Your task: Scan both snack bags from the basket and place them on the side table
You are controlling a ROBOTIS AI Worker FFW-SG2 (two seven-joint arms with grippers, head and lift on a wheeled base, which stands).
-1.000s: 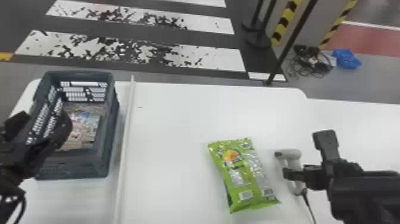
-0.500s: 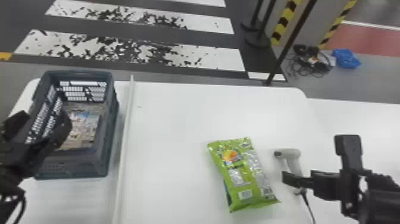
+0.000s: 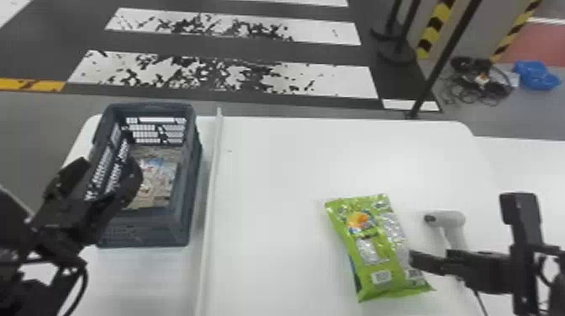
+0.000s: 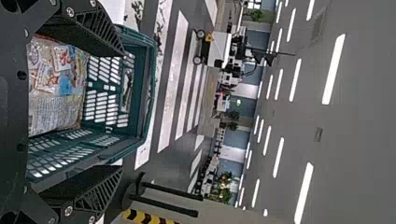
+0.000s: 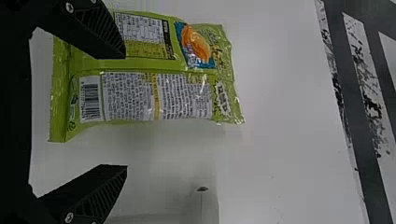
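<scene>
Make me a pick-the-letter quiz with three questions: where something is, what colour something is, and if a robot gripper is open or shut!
1. Where is the scanner?
A) In the basket
B) On the white table
C) On the floor

2. What is the main colour of the snack bag near it?
A) Red
B) Purple
C) Green

3. How is the right gripper?
A) Open
B) Shut on the bag
C) Shut on the scanner

Answers:
1: B, the head view shows it lying on the tabletop, right of the bag.
2: C, its wrapper is bright green in the head view.
3: A, the right wrist view shows its fingers wide apart.
</scene>
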